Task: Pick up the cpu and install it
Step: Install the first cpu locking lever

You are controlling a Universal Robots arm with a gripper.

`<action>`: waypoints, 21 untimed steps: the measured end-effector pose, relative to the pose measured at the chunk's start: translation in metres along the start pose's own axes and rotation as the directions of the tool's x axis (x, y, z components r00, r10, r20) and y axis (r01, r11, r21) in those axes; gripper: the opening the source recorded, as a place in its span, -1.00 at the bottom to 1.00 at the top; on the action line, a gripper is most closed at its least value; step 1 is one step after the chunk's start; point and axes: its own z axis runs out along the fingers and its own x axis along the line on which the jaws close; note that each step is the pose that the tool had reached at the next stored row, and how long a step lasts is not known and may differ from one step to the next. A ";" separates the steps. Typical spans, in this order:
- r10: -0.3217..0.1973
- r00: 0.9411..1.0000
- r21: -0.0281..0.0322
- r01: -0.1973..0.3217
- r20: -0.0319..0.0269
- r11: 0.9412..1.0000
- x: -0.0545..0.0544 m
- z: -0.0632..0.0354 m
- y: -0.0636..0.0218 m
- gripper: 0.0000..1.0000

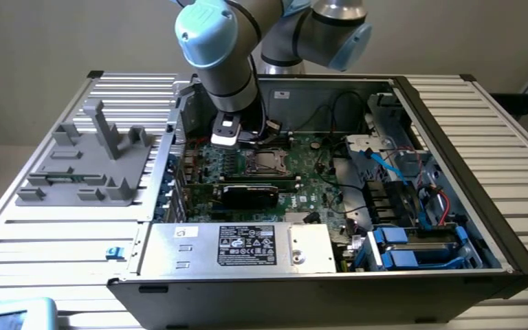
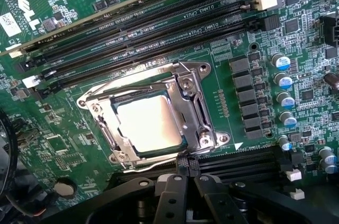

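The cpu [image 2: 148,123], a flat square chip with a bright silver top, lies inside the metal-framed socket [image 2: 204,102] on the green motherboard. My gripper [image 2: 185,173] is just beside the socket's frame, its black fingers [image 2: 169,195] drawn together and shut, with nothing between them. In the exterior view the arm reaches down into the open computer case, and the gripper [image 1: 245,142] hangs a little above the board, next to the socket [image 1: 266,162] toward the exterior view's left.
A black card [image 1: 250,192] stands on the board just in front of the socket. Long black memory slots [image 2: 148,28] run beside it. The silver power supply [image 1: 245,247] fills the case's near side. A grey fixture [image 1: 90,165] stands on the table at the exterior view's left.
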 end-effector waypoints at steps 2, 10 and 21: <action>0.001 1.000 0.000 -0.001 0.000 1.000 0.000 0.0002 0.0001 -0.78; 0.003 1.000 0.000 -0.003 -0.001 1.000 0.003 0.0012 -0.0007 -0.78; 0.004 1.000 0.000 -0.004 -0.002 1.000 0.008 0.0024 -0.0022 -0.78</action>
